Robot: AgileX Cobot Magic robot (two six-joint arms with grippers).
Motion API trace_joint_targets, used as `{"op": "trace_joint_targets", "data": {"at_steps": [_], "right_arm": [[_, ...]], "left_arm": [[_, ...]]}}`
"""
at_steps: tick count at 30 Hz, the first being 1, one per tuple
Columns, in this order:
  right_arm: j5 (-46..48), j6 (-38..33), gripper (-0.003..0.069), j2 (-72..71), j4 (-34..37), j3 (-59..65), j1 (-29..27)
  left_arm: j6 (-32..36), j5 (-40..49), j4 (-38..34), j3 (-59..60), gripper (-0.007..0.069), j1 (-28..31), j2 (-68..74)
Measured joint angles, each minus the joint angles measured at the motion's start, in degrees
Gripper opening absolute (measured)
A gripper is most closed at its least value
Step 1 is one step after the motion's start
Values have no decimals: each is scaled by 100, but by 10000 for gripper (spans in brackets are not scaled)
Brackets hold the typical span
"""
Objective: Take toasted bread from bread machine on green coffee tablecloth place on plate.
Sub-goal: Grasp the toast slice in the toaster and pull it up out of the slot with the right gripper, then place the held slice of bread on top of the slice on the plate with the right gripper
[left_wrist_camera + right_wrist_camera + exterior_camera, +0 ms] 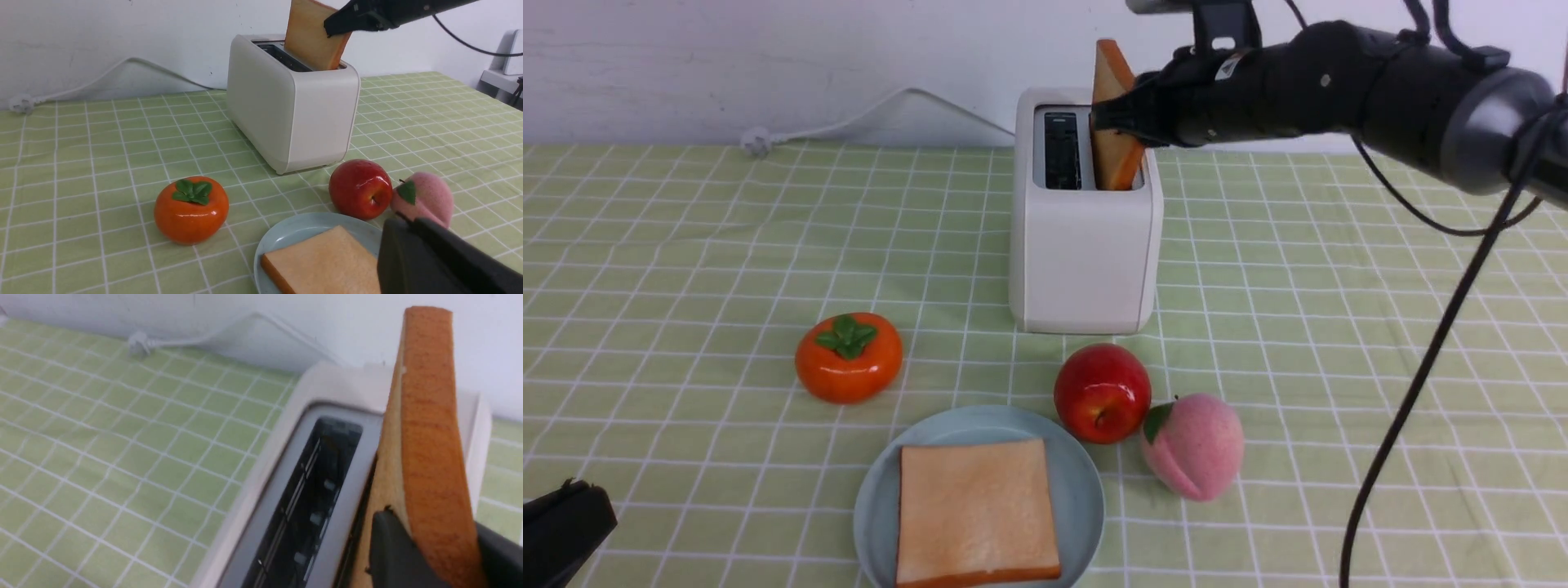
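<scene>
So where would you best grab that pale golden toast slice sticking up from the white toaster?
Probably by the upper part of the pale golden toast slice, pinching its two flat faces from above: it stands tilted on edge, its lower end inside the boxy white toaster.

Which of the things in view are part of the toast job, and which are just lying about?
Part of the job:
- toast slice in the toaster
- toast slice on the plate
- toaster
- plate
- green checked tablecloth

Just lying about:
- persimmon
- red apple
- pink peach
</scene>
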Motion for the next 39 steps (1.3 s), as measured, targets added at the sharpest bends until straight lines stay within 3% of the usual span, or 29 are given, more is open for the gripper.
{"op": "trace_joint_targets", "data": {"at_steps": [7, 11, 13, 16, 17, 22, 30, 36, 39], "right_arm": [[923, -106, 125, -1377, 265, -4, 0], [2488, -252, 125, -2129, 277, -25, 0], [3420, -356, 125, -2400, 555, 150, 18], [4049, -591, 125, -2480, 1200, 758, 135], [4064, -609, 125, -2480, 1249, 812, 135], [3681, -1327, 125, -2070, 2771, 2303, 638], [3079, -2347, 125, -922, 4251, 2702, 1171], [2646, -2457, 134, -543, 4442, 2702, 1181], [2494, -2457, 206, -486, 4285, 2702, 1181]], "left_arm": [[0, 43, 0, 0, -13, 0, 0], [0, 67, 0, 0, -13, 0, 0], [0, 180, 0, 0, -13, 0, 0], [0, 299, -2, 0, -13, 0, 0], [0, 308, -2, 0, -13, 0, 0], [-58, 747, -6, 0, -13, 0, 0], [-64, 800, -6, 0, -13, 0, 0], [-69, 818, -6, 0, -13, 0, 0], [-69, 818, -6, 0, -13, 0, 0]]}}
